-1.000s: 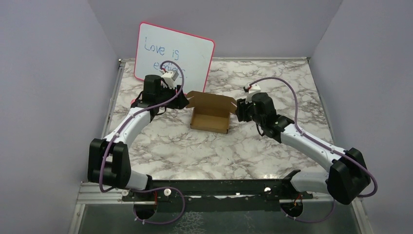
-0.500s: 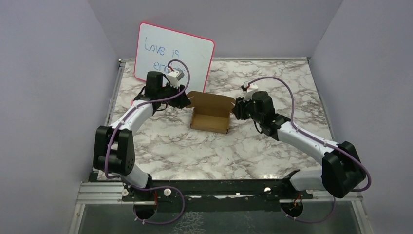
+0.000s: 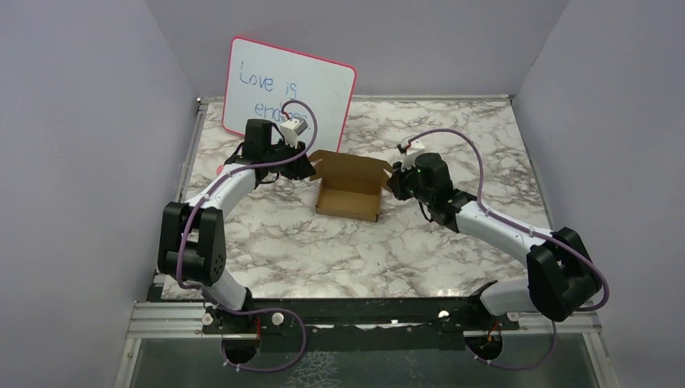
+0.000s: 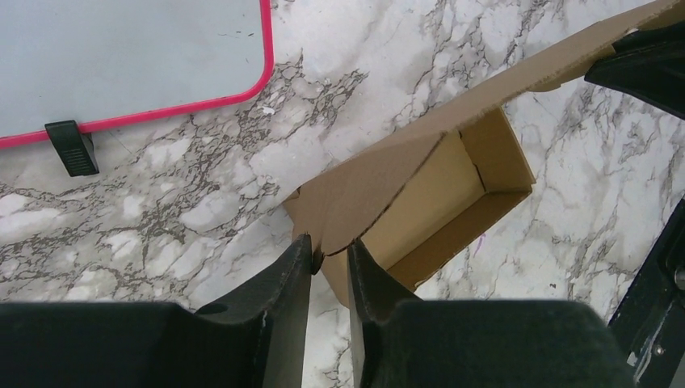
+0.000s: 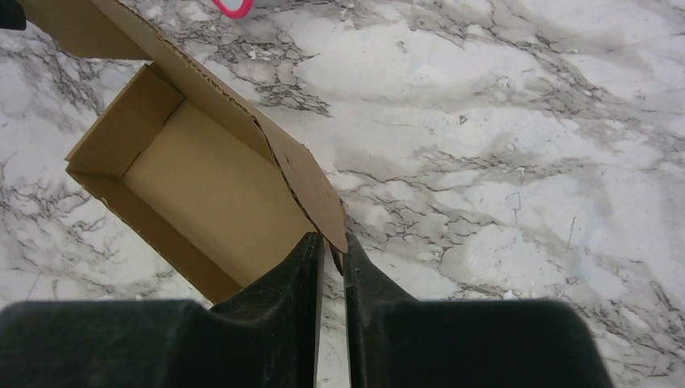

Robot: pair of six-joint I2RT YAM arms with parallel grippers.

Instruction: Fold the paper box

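Observation:
The paper box [image 3: 350, 198] is a plain brown cardboard tray with raised walls and an open lid flap standing at its far side, in the middle of the marble table. My left gripper [image 3: 311, 170] is closing on the left tab of the lid flap [image 4: 355, 202]. My right gripper [image 3: 392, 183] is closing on the right tab of the lid flap [image 5: 311, 190]. In the left wrist view the gripper [image 4: 329, 252] is closing on the tab's corner. In the right wrist view the gripper [image 5: 333, 249] is closing on the tab's tip beside the open tray [image 5: 206, 194].
A pink-framed whiteboard [image 3: 287, 85] with blue writing leans against the back wall behind the left gripper; its frame shows in the left wrist view [image 4: 161, 109]. The marble table [image 3: 347, 250] has metal edges, and purple walls close in on three sides.
Both arms have drawn in a little toward the box, the left elbow swinging inward. The box stays in place with its lid flap about to be gripped at both ends.

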